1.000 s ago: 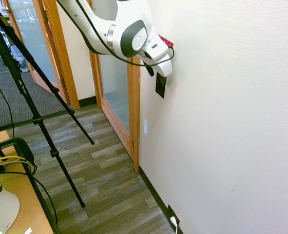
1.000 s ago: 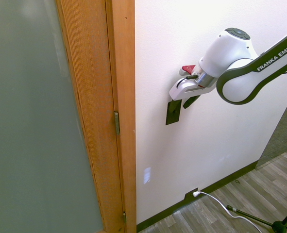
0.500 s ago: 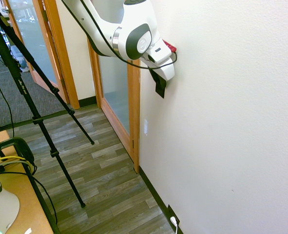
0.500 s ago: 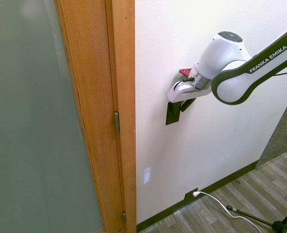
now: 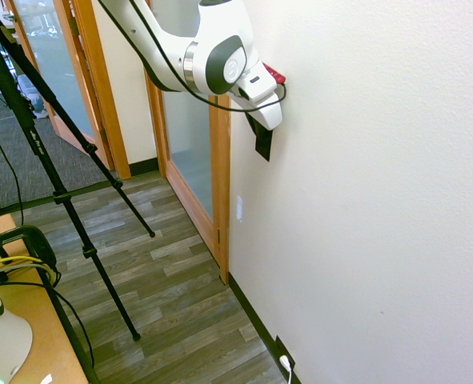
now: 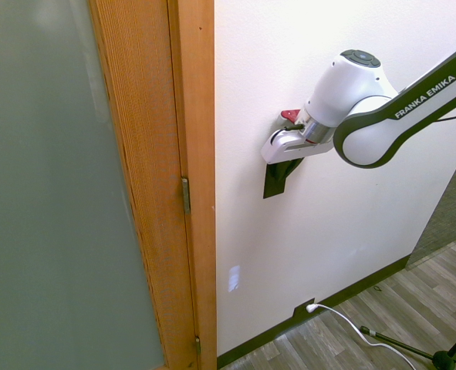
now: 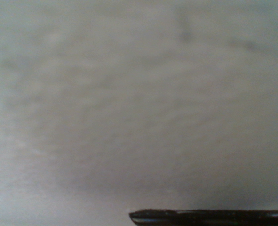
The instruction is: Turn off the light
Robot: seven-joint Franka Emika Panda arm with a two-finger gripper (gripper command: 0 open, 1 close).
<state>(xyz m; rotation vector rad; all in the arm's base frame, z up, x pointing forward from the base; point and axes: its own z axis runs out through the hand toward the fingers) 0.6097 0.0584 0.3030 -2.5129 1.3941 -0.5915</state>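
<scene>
**A:** So where's the switch in this one? I only see white wall.

**B:** It's the small upright black rectangular switch plate on the white textured wall, just right of the orange wooden door frame in the second exterior view. The white two-finger gripper is right on top of it, angled down against the wall, so half the plate is covered.

**A:** Fingers wide or pinched?

**B:** Mostly pinched, though it's hard to see. In the first exterior view the black fingers just merge with the dark plate, black on black. The wrist view is no help, only blurry wall up close.

**A:** Why come in tilted like that?

**B:** My guess: a fingertip pushing down along the wall can flick or press the switch, and hugging the wall keeps it from sliding off. The room looks bright, so I'd say the light isn't off yet.

**A:** And that black thing down low?

**B:** That's the black wall socket with the white plug near the floor, well apart. Not the target.
</scene>
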